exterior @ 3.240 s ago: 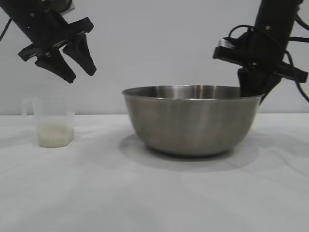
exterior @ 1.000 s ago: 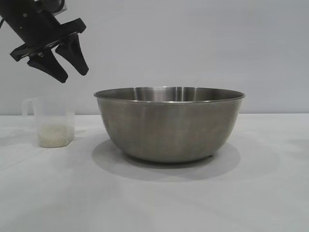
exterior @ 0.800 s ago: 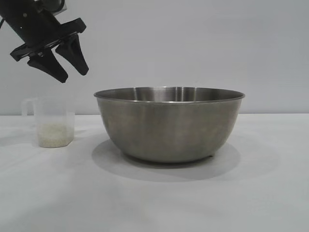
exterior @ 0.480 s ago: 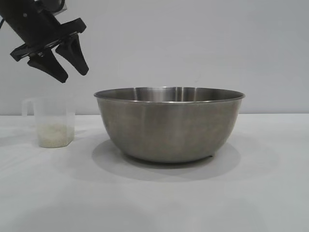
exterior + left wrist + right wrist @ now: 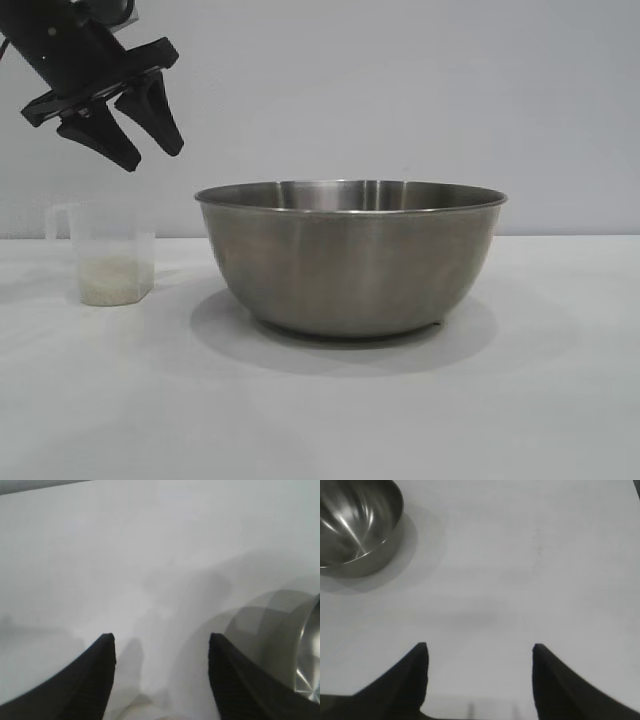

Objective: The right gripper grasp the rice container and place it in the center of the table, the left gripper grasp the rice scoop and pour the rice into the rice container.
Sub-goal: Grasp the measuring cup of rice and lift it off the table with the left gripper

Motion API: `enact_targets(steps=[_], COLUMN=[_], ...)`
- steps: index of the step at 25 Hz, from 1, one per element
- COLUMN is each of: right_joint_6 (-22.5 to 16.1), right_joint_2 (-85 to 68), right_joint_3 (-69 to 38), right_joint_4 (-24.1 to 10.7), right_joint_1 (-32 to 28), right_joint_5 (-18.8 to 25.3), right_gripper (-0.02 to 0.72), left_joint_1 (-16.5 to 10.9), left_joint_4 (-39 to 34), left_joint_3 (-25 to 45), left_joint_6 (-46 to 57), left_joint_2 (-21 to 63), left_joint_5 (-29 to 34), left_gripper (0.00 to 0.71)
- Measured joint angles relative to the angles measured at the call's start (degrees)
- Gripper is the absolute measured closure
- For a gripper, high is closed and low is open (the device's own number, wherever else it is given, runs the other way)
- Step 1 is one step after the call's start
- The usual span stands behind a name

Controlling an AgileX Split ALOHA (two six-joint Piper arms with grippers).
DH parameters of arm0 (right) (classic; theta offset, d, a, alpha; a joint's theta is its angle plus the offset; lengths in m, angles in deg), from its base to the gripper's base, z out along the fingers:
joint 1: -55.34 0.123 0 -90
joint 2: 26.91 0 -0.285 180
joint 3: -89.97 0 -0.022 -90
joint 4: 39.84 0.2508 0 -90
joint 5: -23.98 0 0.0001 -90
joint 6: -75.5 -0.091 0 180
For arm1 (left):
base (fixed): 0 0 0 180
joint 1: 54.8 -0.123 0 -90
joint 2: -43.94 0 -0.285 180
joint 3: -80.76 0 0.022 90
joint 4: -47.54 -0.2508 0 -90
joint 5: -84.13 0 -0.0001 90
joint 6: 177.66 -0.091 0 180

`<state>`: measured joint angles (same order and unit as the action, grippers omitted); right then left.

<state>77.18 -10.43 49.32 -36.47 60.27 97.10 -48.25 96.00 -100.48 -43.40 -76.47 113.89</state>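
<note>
The rice container [image 5: 350, 260], a big steel bowl, stands alone at the middle of the white table [image 5: 320, 420]. Left of it stands the rice scoop [image 5: 110, 250], a clear plastic cup, upright, with a pale layer of rice [image 5: 115, 281] at its bottom. My left gripper [image 5: 150, 158] hangs open in the air above the scoop, a little toward the bowl, touching nothing. The left wrist view shows that gripper [image 5: 161, 639] over bare table, the bowl's rim [image 5: 311, 655] at the picture's edge. My right gripper [image 5: 479, 647] is open and empty, well away from the bowl [image 5: 355, 525]. It is out of the exterior view.
A plain pale wall rises behind the table. Bare tabletop [image 5: 560, 300] lies to the right of the bowl and in front of it.
Since the oldest frame the bowl has shifted left to the centre. The right gripper has let go of its rim and left the exterior view. Nothing has moved over the last second.
</note>
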Motion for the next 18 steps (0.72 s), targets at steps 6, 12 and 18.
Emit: enact_targets(steps=[6,12,18], right_joint_6=[0.00,0.12,0.12], right_joint_2=[-9.71,-9.69,-9.69], right_joint_3=[-3.53,-5.82,-6.31], right_joint_4=[0.11,0.01,-0.88], right_joint_1=[0.00,0.00,0.00], right_joint_5=[-0.20,-0.21,-2.78], right_gripper=[0.318,0.318,0.318], left_joint_1=[0.00,-0.13,-0.13], left_joint_4=[0.00,0.11,0.11], left_joint_3=[0.00,0.00,0.00], left_joint_6=[0.00,0.00,0.00], left_joint_2=[0.00,0.00,0.00], left_joint_5=[0.00,0.00,0.00], left_gripper=[0.312,0.312,0.312])
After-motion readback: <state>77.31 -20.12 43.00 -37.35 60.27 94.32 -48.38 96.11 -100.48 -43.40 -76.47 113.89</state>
